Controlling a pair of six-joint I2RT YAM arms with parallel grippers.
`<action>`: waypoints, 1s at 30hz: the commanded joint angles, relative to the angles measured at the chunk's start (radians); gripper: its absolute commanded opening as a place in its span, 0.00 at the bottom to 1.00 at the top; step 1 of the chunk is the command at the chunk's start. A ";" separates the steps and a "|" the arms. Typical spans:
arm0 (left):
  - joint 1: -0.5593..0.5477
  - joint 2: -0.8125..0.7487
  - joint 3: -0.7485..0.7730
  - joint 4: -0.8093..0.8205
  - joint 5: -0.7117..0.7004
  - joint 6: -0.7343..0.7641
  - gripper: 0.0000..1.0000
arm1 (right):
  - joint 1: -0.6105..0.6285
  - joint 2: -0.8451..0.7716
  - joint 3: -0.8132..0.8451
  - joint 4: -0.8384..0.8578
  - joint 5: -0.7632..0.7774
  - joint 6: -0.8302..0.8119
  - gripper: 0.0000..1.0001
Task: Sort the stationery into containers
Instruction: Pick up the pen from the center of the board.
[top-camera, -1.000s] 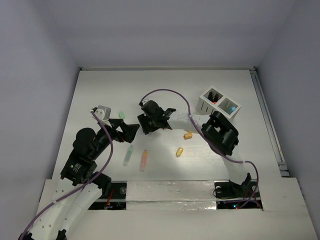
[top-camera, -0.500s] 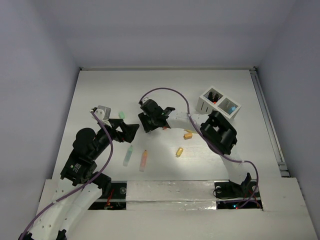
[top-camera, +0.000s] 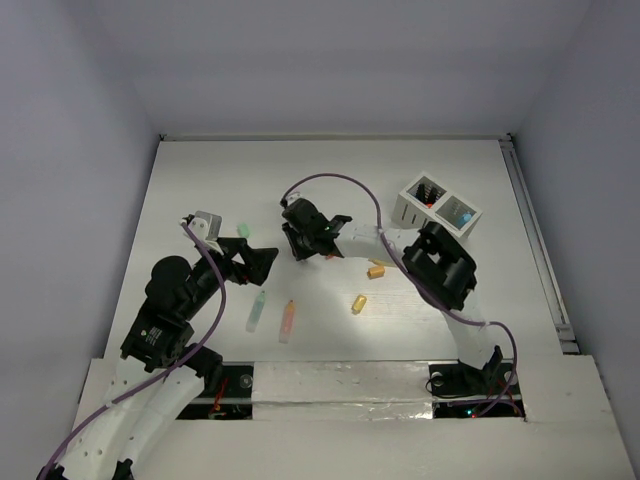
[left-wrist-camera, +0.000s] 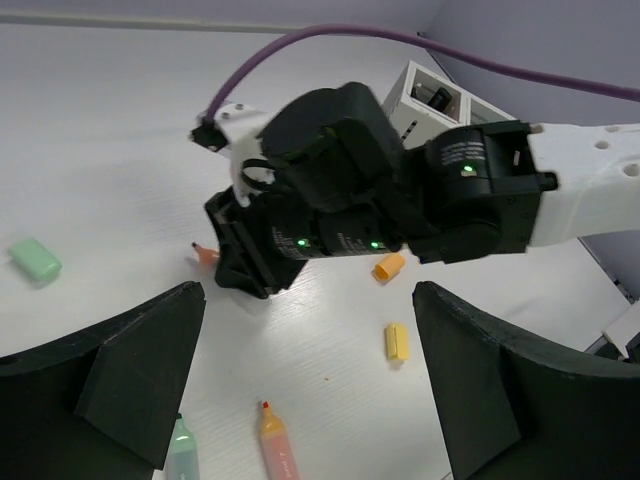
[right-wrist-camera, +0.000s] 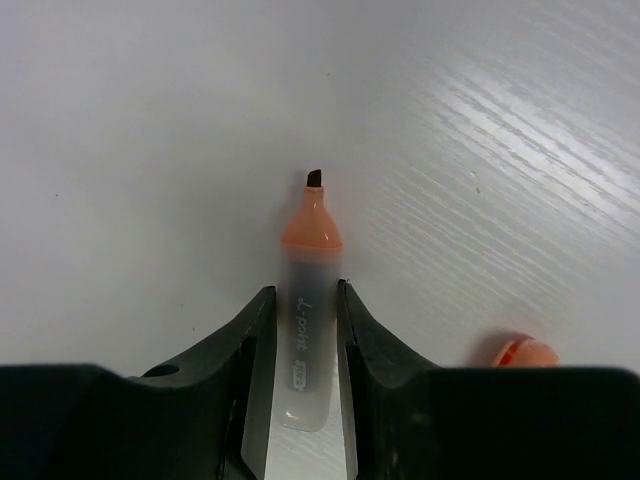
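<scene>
The left gripper is held wide open above the table. Nothing is caught between its fingers, and it is released. Just beyond it a mint cap is seen lying alone. Nearer the arm bases a mint highlighter and an orange highlighter are laid side by side, close but apart. Open white surface is left between these and the table's left edge.

At the middle of the table the right gripper is clenched on a clear-barrelled marker. Both sides of the barrel are touched by the jaws, and the orange collar and dark chisel tip are left sticking out ahead. Whether the marker is lifted or pressed to the surface cannot be told from the wrist view. An orange cap is seen just to its right, apart from it.

Further right an amber cap and a yellow cap are scattered near each other. The white box is set at an angle toward the far right. Dark items and something light blue appear to be stood in its compartments. A broad bare strip is left along the far edge, and the right side is bounded by a rail.
</scene>
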 joint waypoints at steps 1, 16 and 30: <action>0.006 -0.011 0.000 0.034 0.005 -0.004 0.82 | 0.008 -0.174 -0.129 0.189 0.057 0.020 0.19; 0.006 -0.002 -0.008 0.054 0.049 -0.005 0.75 | 0.008 -0.644 -0.650 1.026 -0.160 0.101 0.18; 0.006 0.038 -0.012 0.067 0.097 0.001 0.60 | 0.008 -0.689 -0.702 1.195 -0.321 0.260 0.16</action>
